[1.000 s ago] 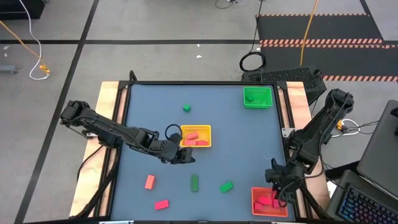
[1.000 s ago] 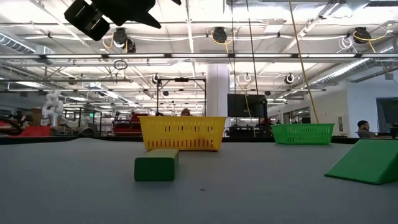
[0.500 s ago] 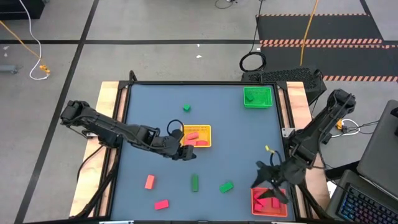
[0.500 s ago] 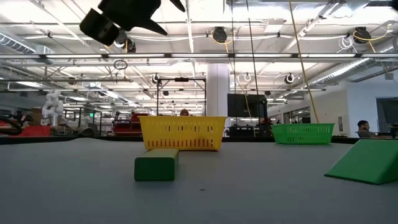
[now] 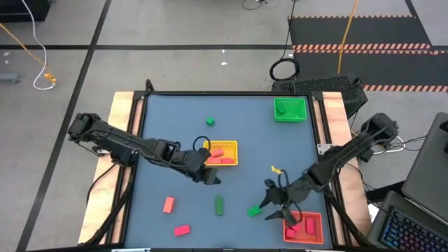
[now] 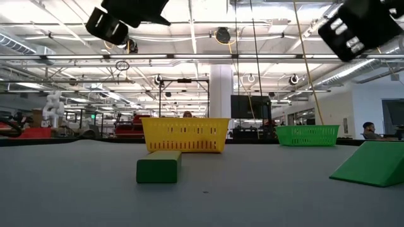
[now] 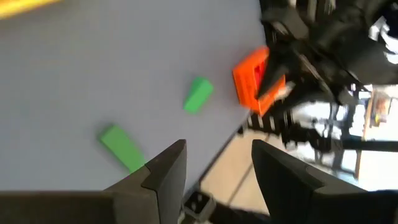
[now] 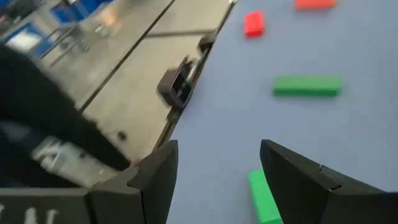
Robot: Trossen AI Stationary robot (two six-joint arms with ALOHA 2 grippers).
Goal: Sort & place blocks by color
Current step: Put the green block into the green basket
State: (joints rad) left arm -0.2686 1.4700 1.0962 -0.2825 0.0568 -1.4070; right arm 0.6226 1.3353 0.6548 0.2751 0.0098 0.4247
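Red and green blocks lie scattered on the blue table. My right gripper (image 5: 266, 204) (image 8: 217, 149) hovers open just right of a green block (image 5: 254, 209) (image 8: 263, 199) that lies flat near the front edge. Farther left lie a green bar (image 5: 219, 205) (image 8: 306, 86) and two red blocks (image 5: 168, 204) (image 5: 182, 229). A green cube (image 5: 210, 122) sits toward the far side. My left gripper (image 5: 211, 178) (image 7: 214, 149) hangs open above the table, just in front of the yellow tray (image 5: 221, 152), with nothing between its fingers.
The yellow tray holds red and orange blocks at mid-table. A green tray (image 5: 290, 109) with a green block stands at the far right. An orange tray (image 5: 303, 227) with red blocks sits at the near right corner, to the right of my right gripper. Bare table lies right of centre.
My right gripper has swung from above the orange tray toward the table's left, turning about its wrist, and now hangs beside the green block near the front edge. The blocks have not moved.
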